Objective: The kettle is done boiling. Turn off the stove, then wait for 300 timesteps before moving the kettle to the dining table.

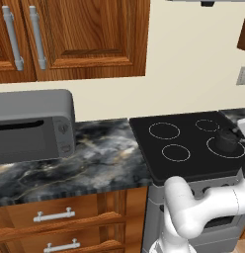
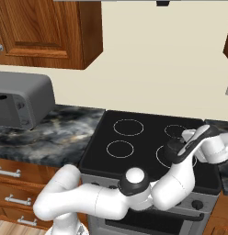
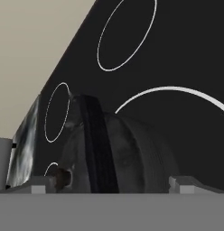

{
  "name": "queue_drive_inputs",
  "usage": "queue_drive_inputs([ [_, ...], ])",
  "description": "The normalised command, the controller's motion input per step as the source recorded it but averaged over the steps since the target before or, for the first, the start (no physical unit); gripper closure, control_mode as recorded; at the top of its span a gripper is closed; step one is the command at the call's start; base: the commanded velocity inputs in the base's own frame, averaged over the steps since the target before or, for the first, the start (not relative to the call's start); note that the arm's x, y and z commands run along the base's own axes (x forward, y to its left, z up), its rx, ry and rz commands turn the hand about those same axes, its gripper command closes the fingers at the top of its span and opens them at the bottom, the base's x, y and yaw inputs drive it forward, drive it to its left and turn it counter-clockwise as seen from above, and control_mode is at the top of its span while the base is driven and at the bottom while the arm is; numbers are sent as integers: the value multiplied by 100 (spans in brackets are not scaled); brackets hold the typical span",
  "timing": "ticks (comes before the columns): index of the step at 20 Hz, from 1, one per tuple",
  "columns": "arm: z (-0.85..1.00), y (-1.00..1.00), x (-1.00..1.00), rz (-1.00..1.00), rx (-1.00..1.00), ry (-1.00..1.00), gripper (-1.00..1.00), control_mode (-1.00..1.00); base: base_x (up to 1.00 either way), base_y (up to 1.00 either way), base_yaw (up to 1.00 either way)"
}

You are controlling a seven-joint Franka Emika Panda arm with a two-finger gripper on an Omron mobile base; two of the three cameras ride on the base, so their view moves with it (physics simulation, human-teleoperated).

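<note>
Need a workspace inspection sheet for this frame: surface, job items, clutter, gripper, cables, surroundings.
Surface: black glass cooktop with four thin white burner rings, set in a dark marbled stone counter.
Job's things: small squat dark grey kettle with a black handle, sitting on the front right ring.
Clutter: nothing seen on the cooktop besides the kettle.
Gripper: two-finger gripper open, fingertips either side of the kettle, close beside it, on its right; contact cannot be told.
Cables: nothing seen.
Surroundings: grey boxy microwave on the counter, brown wood wall cabinets, cream wall.
</note>
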Motion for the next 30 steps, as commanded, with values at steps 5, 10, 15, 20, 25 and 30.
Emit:
queue_drive_inputs([
  [5,-4,6,0,0,-4,0,100,-100,0,0,0],
  [10,-1,2,0,0,-2,0,100,-100,0,0,0],
  [15,0,4,0,0,0,0,100,-100,0,0,0],
  [20,1,0,-3,0,0,0,100,-100,0,0,0],
  [25,14,0,-10,-2,0,0,100,-100,0,0,0],
  [30,27,0,-15,-6,0,2,100,-100,0,0,0],
])
